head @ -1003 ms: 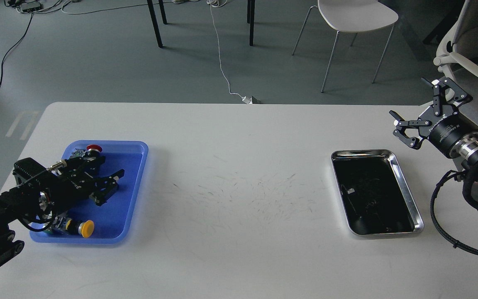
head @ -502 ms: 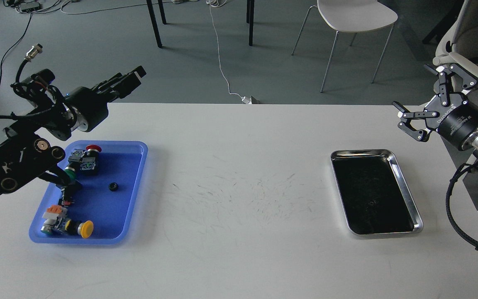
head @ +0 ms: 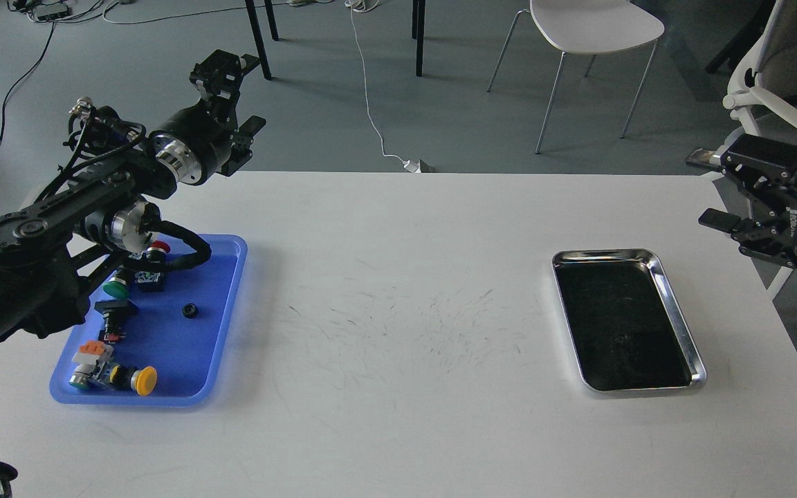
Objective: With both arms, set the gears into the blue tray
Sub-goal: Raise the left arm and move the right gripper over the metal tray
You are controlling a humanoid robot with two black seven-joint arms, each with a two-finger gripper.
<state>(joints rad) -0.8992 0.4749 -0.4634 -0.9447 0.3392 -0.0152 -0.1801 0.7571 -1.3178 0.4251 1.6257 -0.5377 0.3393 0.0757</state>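
The blue tray (head: 231, 290) lies at the table's left side. One gear (head: 189, 310), a tiny black toothed wheel, rests on its bare floor right of the push-buttons. My left gripper (head: 249, 94) is raised above the table's far-left edge, well behind the tray, open and holding nothing. At the table's right edge my right gripper (head: 707, 189) hovers behind the steel tray (head: 679, 325), open and empty too. A faint dark speck (head: 620, 338) sits on the steel tray's dark floor; I cannot tell what it is.
Push-buttons fill the blue tray's left half: red (head: 157, 246), green (head: 115, 287), black (head: 114, 309) and yellow (head: 144, 379). My left arm's cable (head: 187, 254) hangs over the tray's far end. Chairs (head: 596, 28) stand beyond the table.
My left gripper rose out of the blue tray to beyond the far edge, leaving a gear on the tray floor. My right gripper drew back to the right and turned.
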